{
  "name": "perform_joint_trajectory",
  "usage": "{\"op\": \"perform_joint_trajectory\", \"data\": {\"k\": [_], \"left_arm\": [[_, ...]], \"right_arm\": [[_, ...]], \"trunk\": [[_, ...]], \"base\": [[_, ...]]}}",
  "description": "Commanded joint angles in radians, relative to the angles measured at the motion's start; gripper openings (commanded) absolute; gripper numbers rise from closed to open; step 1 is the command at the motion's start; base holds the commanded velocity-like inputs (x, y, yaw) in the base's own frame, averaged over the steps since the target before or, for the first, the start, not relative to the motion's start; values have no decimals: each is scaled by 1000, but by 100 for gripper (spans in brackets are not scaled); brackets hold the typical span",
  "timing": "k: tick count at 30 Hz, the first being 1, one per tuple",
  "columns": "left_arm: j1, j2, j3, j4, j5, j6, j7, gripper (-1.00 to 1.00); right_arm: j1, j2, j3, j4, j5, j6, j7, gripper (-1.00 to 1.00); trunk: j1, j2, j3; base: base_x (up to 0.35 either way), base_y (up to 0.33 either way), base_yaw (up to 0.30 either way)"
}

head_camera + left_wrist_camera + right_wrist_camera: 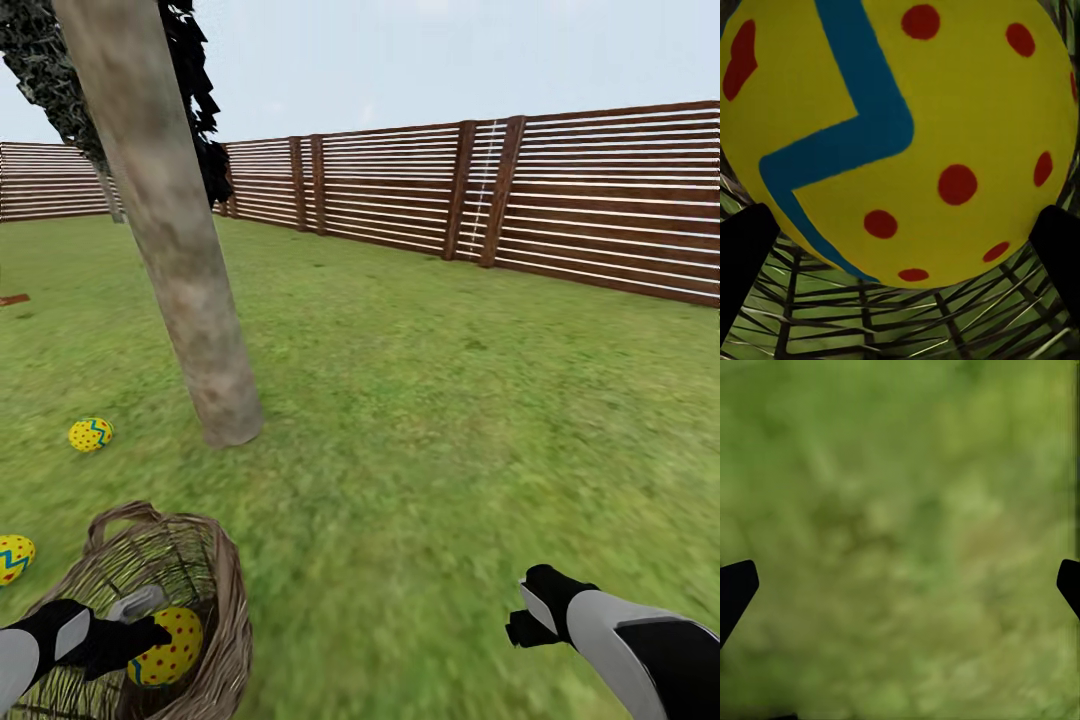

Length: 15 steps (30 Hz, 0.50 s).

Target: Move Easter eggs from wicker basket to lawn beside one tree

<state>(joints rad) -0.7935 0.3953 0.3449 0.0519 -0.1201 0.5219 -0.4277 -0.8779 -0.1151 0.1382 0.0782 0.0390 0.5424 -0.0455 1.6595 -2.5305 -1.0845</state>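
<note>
Left tool (150, 632) grips an egg (168, 645) inside the basket (225, 590) — right tool (527, 612) spread wide.

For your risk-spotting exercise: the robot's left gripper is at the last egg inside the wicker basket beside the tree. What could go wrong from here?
1. The left gripper reaches into the wicker basket at the egg; the round shell might slip from the fingers and drop back in.
2. Lifting could catch the basket's rim or handle and tip it.
3. Two eggs already lie on the lawn near the tree; a careless release might knock them rolling away.
</note>
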Motion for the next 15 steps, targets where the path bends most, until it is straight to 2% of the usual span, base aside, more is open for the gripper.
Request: {"op": "perform_joint_trajectory", "data": {"k": [1, 15], "left_arm": [[-1, 1, 8, 2, -11, 1, -3, -100], [-1, 0, 8, 2, -10, 1, -3, -100]], "right_arm": [[-1, 0, 3, 2, 4, 2, 1, 100], [-1, -3, 3, 2, 4, 2, 1, 100]], "trunk": [[-1, 0, 3], [-7, 3, 57]], "base": [[0, 0, 0], [0, 0, 0]]}}
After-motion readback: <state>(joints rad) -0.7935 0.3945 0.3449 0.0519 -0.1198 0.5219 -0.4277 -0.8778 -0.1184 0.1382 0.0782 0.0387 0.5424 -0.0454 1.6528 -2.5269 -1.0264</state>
